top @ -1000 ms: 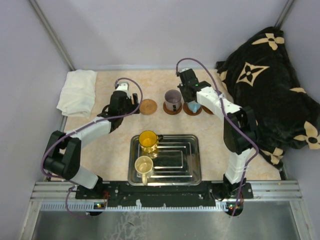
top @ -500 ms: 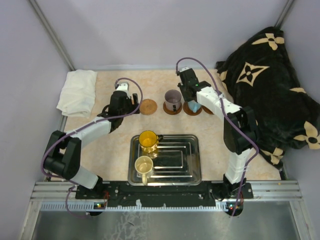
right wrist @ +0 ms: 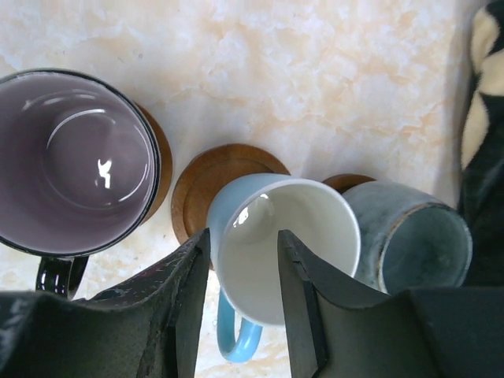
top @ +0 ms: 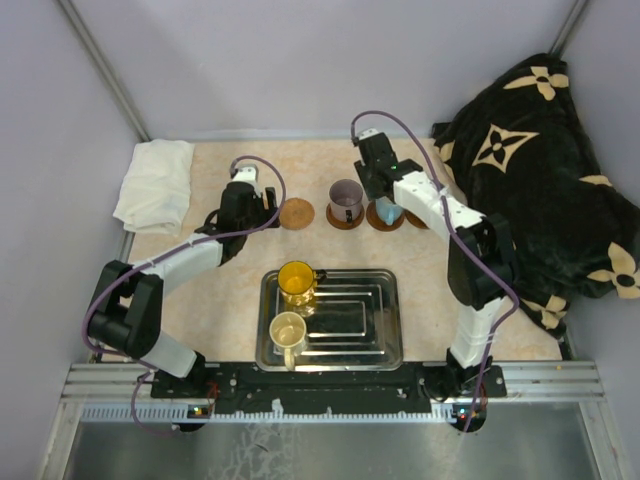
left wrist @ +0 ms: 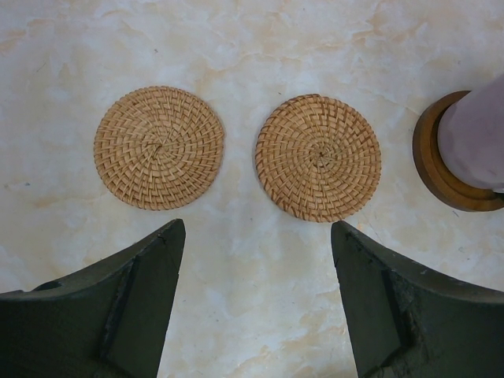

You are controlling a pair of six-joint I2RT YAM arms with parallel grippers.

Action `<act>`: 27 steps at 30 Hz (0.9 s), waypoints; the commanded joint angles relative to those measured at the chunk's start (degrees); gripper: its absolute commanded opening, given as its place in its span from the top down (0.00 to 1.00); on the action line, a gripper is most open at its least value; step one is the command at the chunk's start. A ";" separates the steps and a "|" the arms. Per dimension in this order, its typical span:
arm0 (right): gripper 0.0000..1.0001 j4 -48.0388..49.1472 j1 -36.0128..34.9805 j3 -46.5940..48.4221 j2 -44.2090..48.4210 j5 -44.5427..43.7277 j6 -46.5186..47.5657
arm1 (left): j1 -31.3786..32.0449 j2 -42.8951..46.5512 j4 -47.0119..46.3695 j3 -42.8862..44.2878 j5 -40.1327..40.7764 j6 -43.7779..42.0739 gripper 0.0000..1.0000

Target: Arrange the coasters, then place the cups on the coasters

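The right pincer (right wrist: 242, 236), clenched on the rim of the white cup (right wrist: 291, 236) a second ago, now stands released astride it, so that cup, apparently seated on its dark coaster (right wrist: 201, 185), counts as placed; the left pincer (left wrist: 256, 227) hangs open above two bare woven coasters (left wrist: 159, 147) (left wrist: 318, 157).

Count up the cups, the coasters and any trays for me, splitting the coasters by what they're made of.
Cups: 5
Woven coasters: 2
Wooden coasters: 3
Steel tray: 1
Total: 11
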State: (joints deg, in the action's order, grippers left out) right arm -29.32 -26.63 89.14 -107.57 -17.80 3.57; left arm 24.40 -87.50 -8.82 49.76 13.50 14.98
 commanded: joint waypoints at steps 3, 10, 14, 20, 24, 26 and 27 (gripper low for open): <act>0.57 1.51 -2.40 5.38 6.50 -6.43 2.89 | 0.12 0.10 0.01 1.32 0.37 -0.12 0.19; 0.54 2.65 -5.92 3.95 11.03 -6.99 5.41 | 0.14 2.15 0.30 0.73 1.04 -0.09 0.19; 0.57 -1.20 -6.45 1.22 15.27 4.63 1.74 | 0.14 4.09 1.43 -0.09 1.67 0.19 0.19; 0.60 -2.85 -8.95 -7.75 20.08 22.04 5.52 | 0.16 7.83 1.84 -2.30 2.20 1.11 0.19; 0.62 -4.49 -10.68 -8.74 19.66 30.34 8.32 | 0.16 9.37 1.97 -2.89 2.69 1.25 0.19; 0.62 -4.95 -11.48 -8.06 18.83 32.71 9.66 | 0.15 9.75 2.05 -2.98 3.03 1.25 0.18; 0.62 -5.68 -11.96 -7.37 18.13 33.63 10.39 | 0.13 9.87 2.10 -3.00 3.31 1.30 0.18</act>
State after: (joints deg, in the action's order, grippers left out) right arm -34.24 -36.99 79.94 -89.01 6.44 10.04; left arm 24.40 -79.31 -7.07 47.57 15.44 15.66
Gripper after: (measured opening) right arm 0.385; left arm 0.813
